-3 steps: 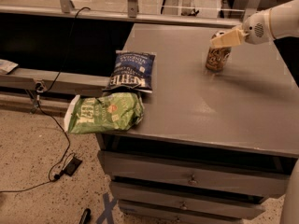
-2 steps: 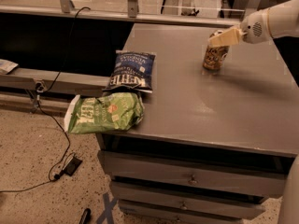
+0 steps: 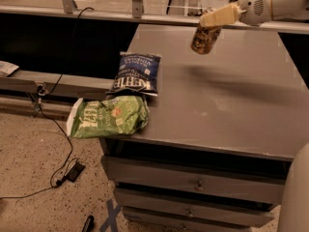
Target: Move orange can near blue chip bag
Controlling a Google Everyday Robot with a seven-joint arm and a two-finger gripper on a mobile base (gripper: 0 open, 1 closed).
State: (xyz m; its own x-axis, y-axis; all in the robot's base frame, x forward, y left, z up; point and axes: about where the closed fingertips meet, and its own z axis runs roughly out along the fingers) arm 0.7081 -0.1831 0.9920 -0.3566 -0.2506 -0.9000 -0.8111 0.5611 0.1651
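Orange can (image 3: 205, 39), top hidden in gripper (image 3: 208, 20), hangs above table (image 3: 231, 110).

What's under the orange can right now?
Only bare grey table. The orange can hangs off the surface, held by the gripper over the table's far side. The gripper covers the can's top.

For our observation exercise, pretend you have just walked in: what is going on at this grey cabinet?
The robot's hand is gripping the orange can by its top and holding it, tilted, in the air above the back of the cabinet top. The blue chip bag lies flat at the left edge, with a green chip bag in front of it overhanging the corner. The can is well apart from the blue bag and not yet set down.
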